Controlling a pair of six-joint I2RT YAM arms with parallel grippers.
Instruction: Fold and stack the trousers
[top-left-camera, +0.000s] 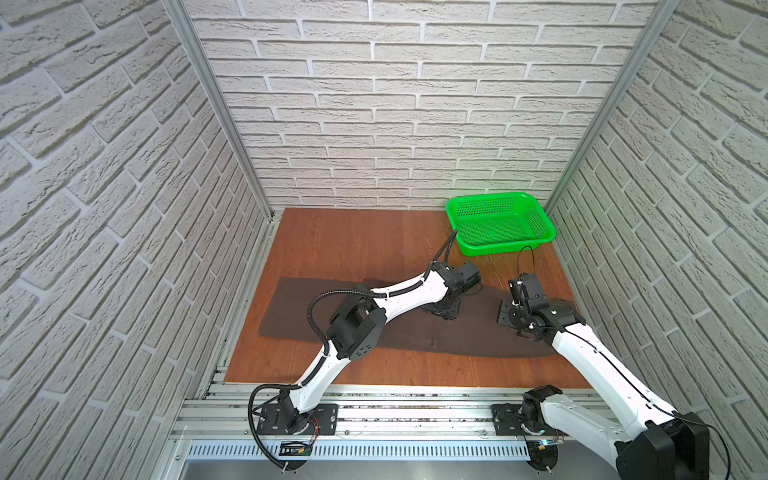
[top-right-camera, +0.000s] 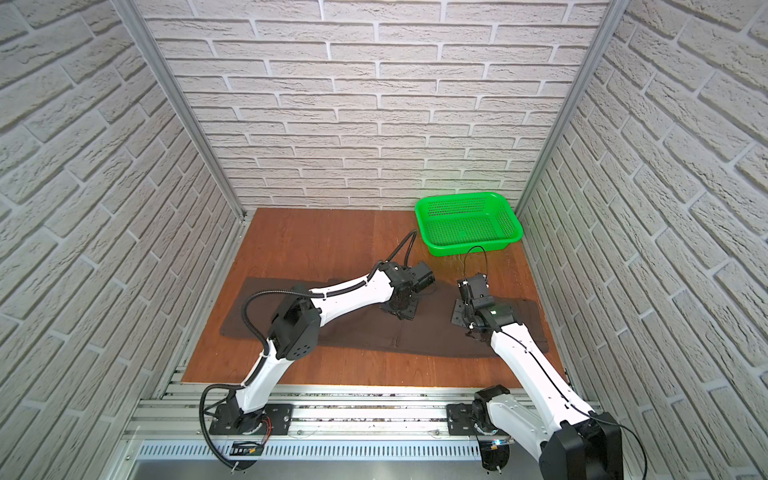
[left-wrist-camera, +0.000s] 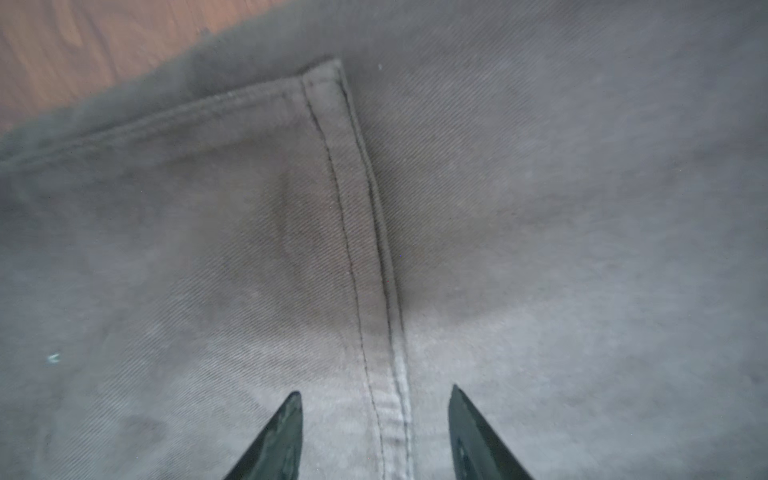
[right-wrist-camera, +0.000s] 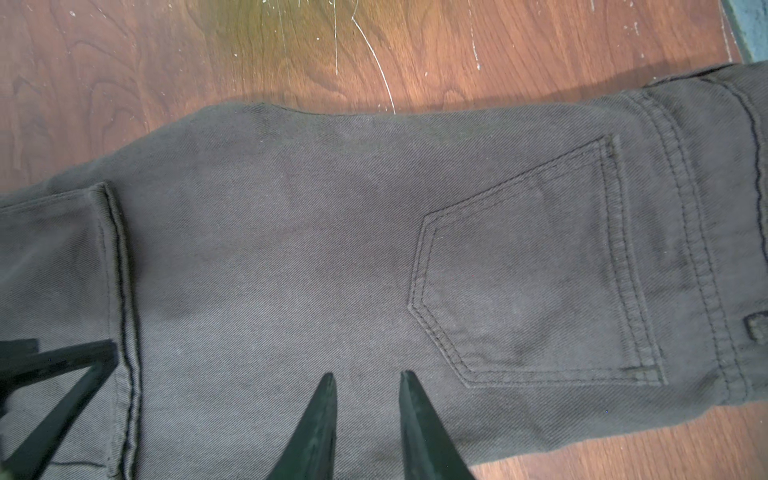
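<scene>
Bright even light, soft shadows; top views bow at their edges; left wrist view shows the trousers (left-wrist-camera: 540, 208) blurred.

Brown trousers (right-wrist-camera: 332, 249) flat on wooden table (right-wrist-camera: 208, 50), back pocket (right-wrist-camera: 532, 282) up, right hand (right-wrist-camera: 368, 374) narrowly parted above

Both arms extended forward, left end effector (left-wrist-camera: 374, 395) parted wide, right end effector (right-wrist-camera: 365, 376) narrowly parted

**A:** What carries it all?

**B:** A reddish-brown wooden table (top-left-camera: 353, 245), with pale scratches near its back right.

**A:** And what lies on it?

**B:** 2 things. The dark brown trousers (top-left-camera: 291, 311) lie flat across its middle, 1 hemmed leg end folded onto the cloth near a back pocket. A green perforated basket (top-left-camera: 505, 248) sits in the back right corner, apart from them.
</scene>
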